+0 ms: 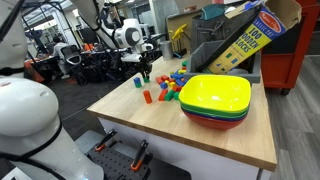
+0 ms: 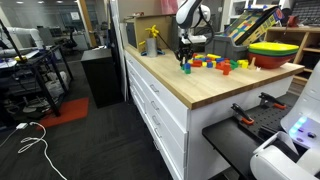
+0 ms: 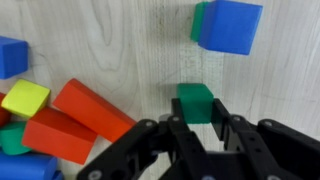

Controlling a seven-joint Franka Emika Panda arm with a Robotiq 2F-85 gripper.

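Green block (image 3: 196, 100): sits right at the claw (image 3: 198, 120), its near end between the two fingertips, the rest sticking out ahead of them. One finger stands at each side of the block, close against it. Whether they are pressing on it or only bracketing it cannot be told from the wrist view. The block looks square to the fingers, not skewed.

Around it, on the wooden table (image 3: 120, 40):
- two red blocks (image 3: 92, 108), long and lying slanted side by side, just beside the claw on the picture-left, clear of the green block;
- yellow block (image 3: 24, 98) beyond the red ones, farther from the claw;
- blue block (image 3: 232, 25) well ahead of the claw, slightly to the picture-right, apart from the green block.

In both exterior views the claw (image 1: 143, 70) (image 2: 185, 60) is low over the table top at the edge of the scattered blocks. A stack of bowls (image 1: 215, 100) stands well away from the claw, a cardboard box (image 1: 245, 40) behind it.
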